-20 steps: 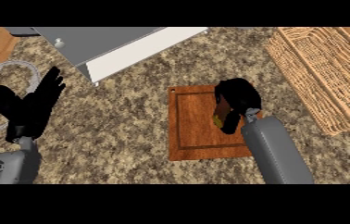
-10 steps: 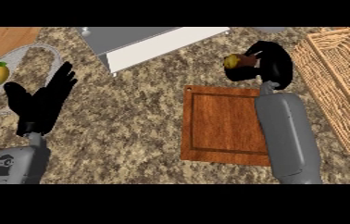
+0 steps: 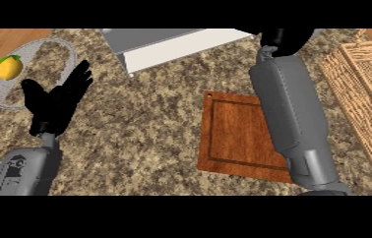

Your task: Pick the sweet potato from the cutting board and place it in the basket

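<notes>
While our left hand (image 3: 56,102) rests with fingers spread at nine o'clock, our right hand (image 3: 287,39) sits at one o'clock, cropped; we cannot tell its grip. Cutting board (image 3: 236,133) lies bare; basket (image 3: 355,79) at three. Sweet potato unseen; no writing legible.

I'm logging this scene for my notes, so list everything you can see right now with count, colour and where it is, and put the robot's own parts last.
cutting board: one, reddish-brown wood, centre-right of the counter, partly under the right forearm; no sweet potato shows on it
basket: one, tan wicker, right edge, cut off
counter: one, speckled brown-grey stone, under everything
grey and white box: one, top centre
yellow fruit: one, yellow with green tip, far left edge
left hand: one, black, open, fingers up, resting at left
right hand: one, black, top right edge, mostly cut off; fingers not readable
</notes>
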`<act>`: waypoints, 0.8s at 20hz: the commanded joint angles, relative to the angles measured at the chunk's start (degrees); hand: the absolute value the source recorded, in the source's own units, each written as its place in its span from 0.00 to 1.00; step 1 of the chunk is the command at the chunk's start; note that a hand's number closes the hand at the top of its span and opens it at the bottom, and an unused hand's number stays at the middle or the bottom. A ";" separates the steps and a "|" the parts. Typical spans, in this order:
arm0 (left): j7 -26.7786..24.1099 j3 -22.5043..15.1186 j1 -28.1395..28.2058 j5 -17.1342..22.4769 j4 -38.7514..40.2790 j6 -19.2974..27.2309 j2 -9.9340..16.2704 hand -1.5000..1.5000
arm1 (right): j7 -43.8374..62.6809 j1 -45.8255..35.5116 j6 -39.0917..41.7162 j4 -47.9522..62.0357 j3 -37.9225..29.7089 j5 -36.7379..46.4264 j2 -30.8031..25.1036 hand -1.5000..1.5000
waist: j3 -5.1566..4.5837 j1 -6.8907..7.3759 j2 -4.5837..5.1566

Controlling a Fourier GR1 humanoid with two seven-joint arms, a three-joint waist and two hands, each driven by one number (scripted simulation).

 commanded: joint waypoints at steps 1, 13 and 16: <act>2.60 0.55 -1.60 0.25 -1.17 0.59 0.56 0.50 | 12.88 -9.36 -4.96 7.60 -0.65 10.27 0.09 1.00 | -0.07 -0.71 -0.65; 0.04 -0.04 -0.86 -1.50 1.42 1.77 -1.03 0.50 | 17.25 -24.42 -5.26 25.19 -9.69 19.97 -9.45 1.00 | 0.01 -1.84 -0.07; 0.21 2.34 -1.05 -0.05 1.10 -0.17 2.04 0.50 | 16.50 -25.32 -5.10 27.04 -11.73 21.21 -13.53 1.00 | 0.03 -1.92 -0.20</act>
